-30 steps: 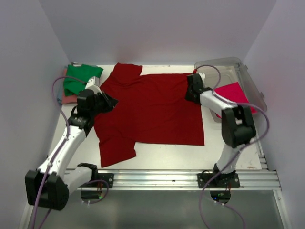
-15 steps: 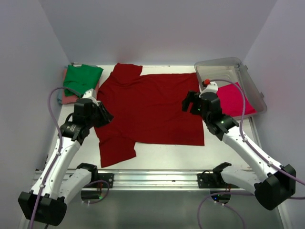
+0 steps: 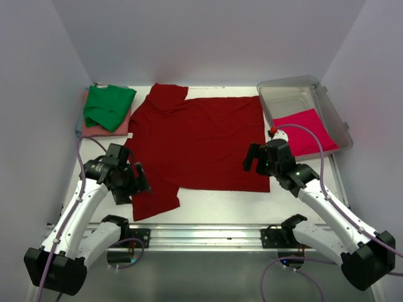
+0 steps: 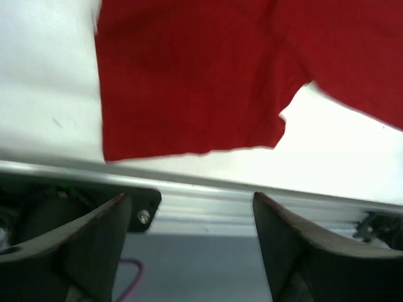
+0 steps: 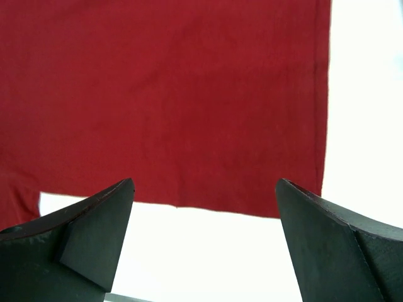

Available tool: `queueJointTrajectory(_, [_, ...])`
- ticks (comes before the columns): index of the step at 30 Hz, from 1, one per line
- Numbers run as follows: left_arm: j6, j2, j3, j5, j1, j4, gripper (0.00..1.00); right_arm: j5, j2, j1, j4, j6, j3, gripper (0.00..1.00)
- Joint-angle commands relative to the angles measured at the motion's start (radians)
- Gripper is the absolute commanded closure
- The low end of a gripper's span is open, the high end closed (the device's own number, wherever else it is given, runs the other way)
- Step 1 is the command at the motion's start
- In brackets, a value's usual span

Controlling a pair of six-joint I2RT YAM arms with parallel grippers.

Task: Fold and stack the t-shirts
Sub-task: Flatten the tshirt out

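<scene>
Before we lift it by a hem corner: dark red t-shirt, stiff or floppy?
Likely floppy: the dark red t-shirt lies flat and thin, following the table. Probably light for its spread, since its edge looks thin. If pushed, it would likely bunch rather than slide.

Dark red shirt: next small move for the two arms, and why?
Probably lower both and pinch: left gripper on the near sleeve, right gripper on the near hem corner. The dark red shirt lies spread flat, unfolded, and both grippers hang open and empty just above that edge.
</scene>
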Motion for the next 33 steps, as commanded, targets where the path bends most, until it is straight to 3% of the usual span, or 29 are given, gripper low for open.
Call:
queueJointTrajectory(1, [0.016,0.016,-0.063,0.109,-0.019,-0.132,0.14,-0.070,0.048,0.001,-0.015,0.000,-0.019,0.01])
queueJointTrajectory(2, [0.025,0.057,-0.088,0.124,-0.025,-0.131,0.10,-0.079,0.050,0.001,-0.006,0.000,-0.024,0.01])
queueJointTrajectory(8, [0.077,0.214,-0.082,0.136,-0.065,-0.093,0.09,-0.085,-0.011,0.001,-0.019,0.000,-0.054,0.01])
queueJointTrajectory(14, [0.128,0.444,0.000,0.032,-0.065,-0.042,0.07,-0.081,-0.113,0.002,-0.074,0.006,-0.062,0.01])
queueJointTrajectory(21, [0.102,0.550,-0.034,0.044,-0.072,0.029,0.07,-0.062,-0.222,0.001,-0.130,0.017,-0.063,0.01])
queueJointTrajectory(33, [0.109,0.712,-0.100,0.084,-0.086,0.133,0.11,-0.079,-0.271,0.001,-0.153,0.002,-0.067,0.03])
